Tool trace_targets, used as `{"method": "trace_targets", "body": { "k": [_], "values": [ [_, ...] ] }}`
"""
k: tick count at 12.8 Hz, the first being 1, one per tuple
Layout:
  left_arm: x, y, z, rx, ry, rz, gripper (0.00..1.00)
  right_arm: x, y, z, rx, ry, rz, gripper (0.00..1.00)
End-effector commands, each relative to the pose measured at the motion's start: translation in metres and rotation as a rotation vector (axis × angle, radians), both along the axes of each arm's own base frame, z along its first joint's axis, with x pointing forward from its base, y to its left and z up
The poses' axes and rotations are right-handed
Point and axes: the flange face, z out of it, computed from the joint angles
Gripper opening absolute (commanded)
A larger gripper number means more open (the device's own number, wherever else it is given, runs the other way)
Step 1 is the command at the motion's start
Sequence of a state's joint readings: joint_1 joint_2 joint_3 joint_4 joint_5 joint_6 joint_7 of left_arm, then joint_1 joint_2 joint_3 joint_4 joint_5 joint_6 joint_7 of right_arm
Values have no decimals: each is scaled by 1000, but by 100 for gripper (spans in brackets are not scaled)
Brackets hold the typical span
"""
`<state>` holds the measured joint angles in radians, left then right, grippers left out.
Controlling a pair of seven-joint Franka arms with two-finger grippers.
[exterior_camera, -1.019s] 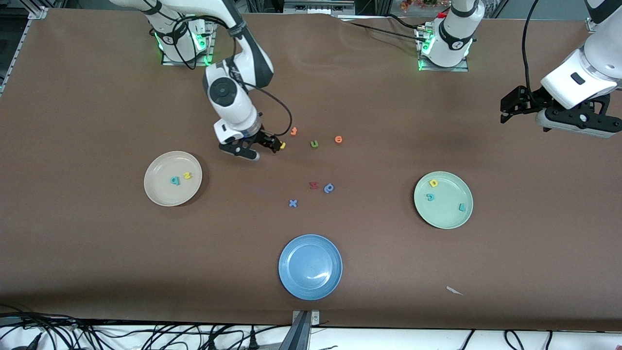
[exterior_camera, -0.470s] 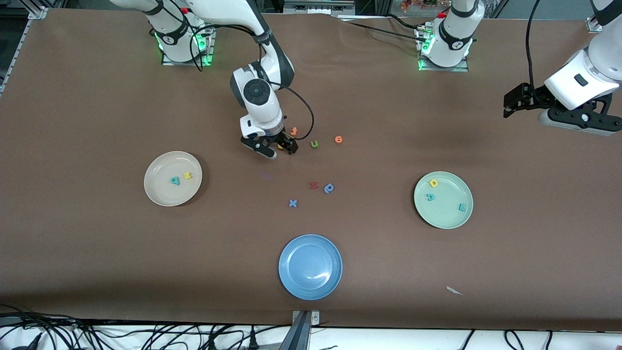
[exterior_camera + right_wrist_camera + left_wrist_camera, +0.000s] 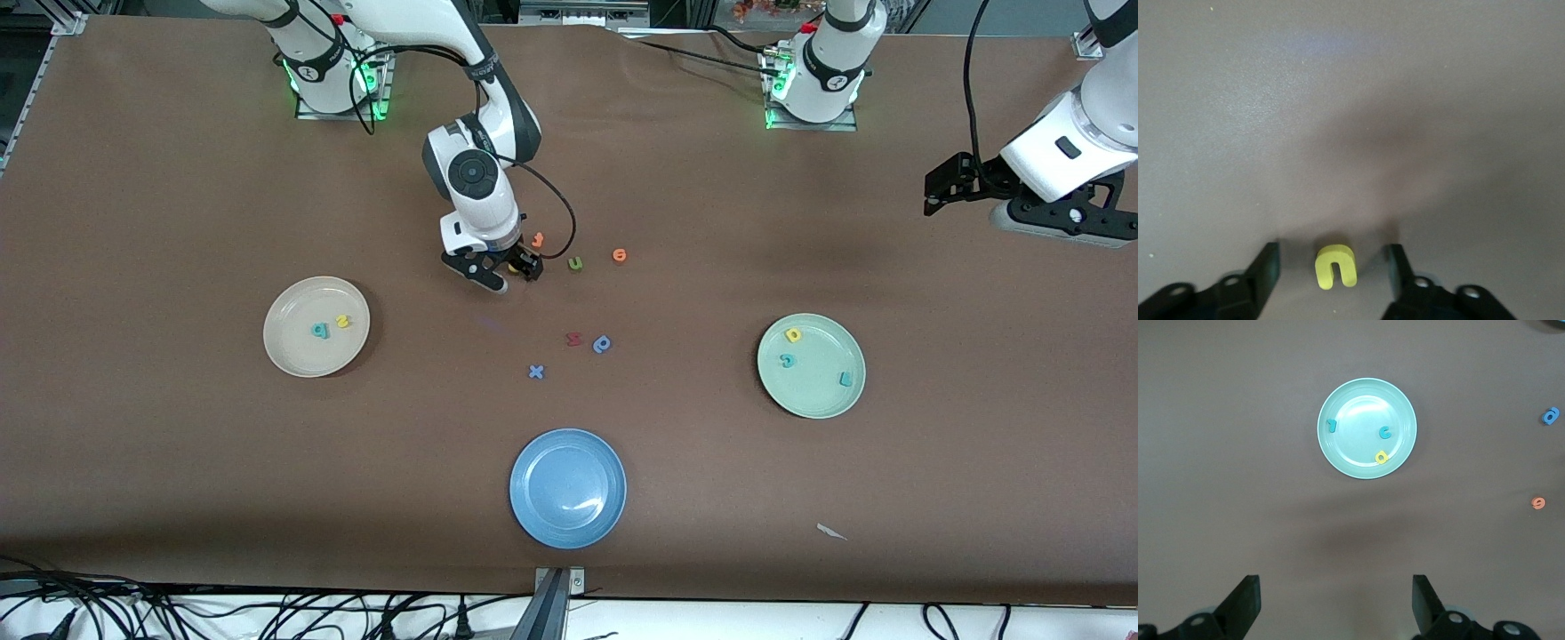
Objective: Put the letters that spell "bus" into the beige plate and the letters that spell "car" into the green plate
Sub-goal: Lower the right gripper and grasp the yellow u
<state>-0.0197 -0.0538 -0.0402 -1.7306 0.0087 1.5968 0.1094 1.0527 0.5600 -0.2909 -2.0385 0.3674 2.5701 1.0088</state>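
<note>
Green plate [image 3: 811, 365] looks finished: yellow a [image 3: 793, 335], teal c [image 3: 787, 360] and teal r [image 3: 845, 380] all inside it, same three visible in the left wrist view

Beige plate [image 3: 316, 326] has two of three: teal b [image 3: 320, 331] and yellow s [image 3: 342, 322] side by side. Only the yellow u [image 3: 1336, 266] is left, by my read

Taking the beige plate as reference: the yellow u lies flat on the table, up toward the robot bases from it and off toward the left arm's end. Right gripper [image 3: 507, 271] is down on it. In the right wrist view the u sits between the two fingers [image 3: 1265, 267] with table showing on both sides, so they're spread around it, not pinching yet

Left gripper [image 3: 935, 188] is parked high over the left arm's end of the table, well apart from the beige plate, fingers spread wide, holding nothing (waiting)

Room: an orange letter [image 3: 537, 240] is just beside the right gripper, green u [image 3: 575, 263] a bit further toward the left arm's end, so the grab is the tight part. Between the yellow u and the beige plate the table is bare, and the rim is low. Red letter [image 3: 573, 339], blue letter [image 3: 602, 344], blue x [image 3: 535, 372] and blue plate [image 3: 568, 488] all lie off that line
</note>
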Motion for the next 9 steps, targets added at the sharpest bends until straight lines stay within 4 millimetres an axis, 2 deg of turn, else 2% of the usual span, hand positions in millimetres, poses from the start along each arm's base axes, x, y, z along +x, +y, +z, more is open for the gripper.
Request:
{"method": "trace_targets", "body": {
  "k": [1,9],
  "values": [
    [-3,0,6,5,-2,8,100,-1,5,1,-6,7,-4,65],
    [1,3,7,3,-5,6,100,-3,7,1,-5,8,2,30]
  ]
}}
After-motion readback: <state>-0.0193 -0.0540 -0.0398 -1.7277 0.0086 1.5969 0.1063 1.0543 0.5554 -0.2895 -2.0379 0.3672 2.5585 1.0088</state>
